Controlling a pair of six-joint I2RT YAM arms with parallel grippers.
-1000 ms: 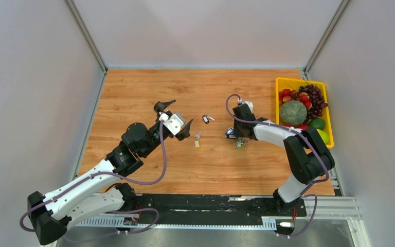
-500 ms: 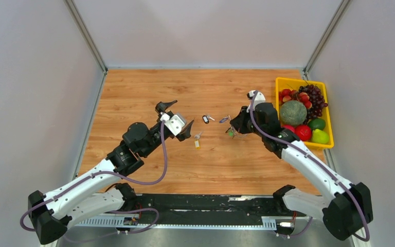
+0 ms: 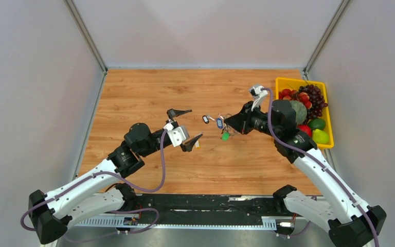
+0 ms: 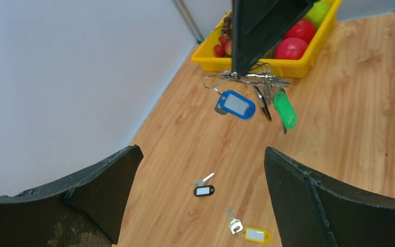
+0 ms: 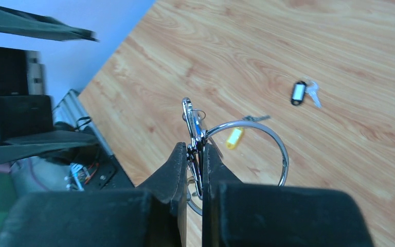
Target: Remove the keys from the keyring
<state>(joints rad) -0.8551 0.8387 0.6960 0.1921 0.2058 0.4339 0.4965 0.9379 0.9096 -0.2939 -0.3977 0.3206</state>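
Right gripper (image 5: 195, 154) pinches the keyring (image 5: 284, 154) aloft, blue- and green-tagged keys (image 4: 235, 104) dangling. Left gripper (image 3: 195, 122) hovers agape nearby (two freed keys (image 4: 204, 190) lie on the table (image 3: 133, 92)). Next, it likely must seize one hanging key.

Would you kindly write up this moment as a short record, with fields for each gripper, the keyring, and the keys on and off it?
right gripper: shut on the keyring, holding it above the table
left gripper: open, empty, facing the keyring
on the ring: blue-tagged key and green-tagged key hanging down, with more metal between them that is too small to identify
off the ring: black-tagged key and yellow-tagged key, lying apart on the table
nearby: yellow fruit tray
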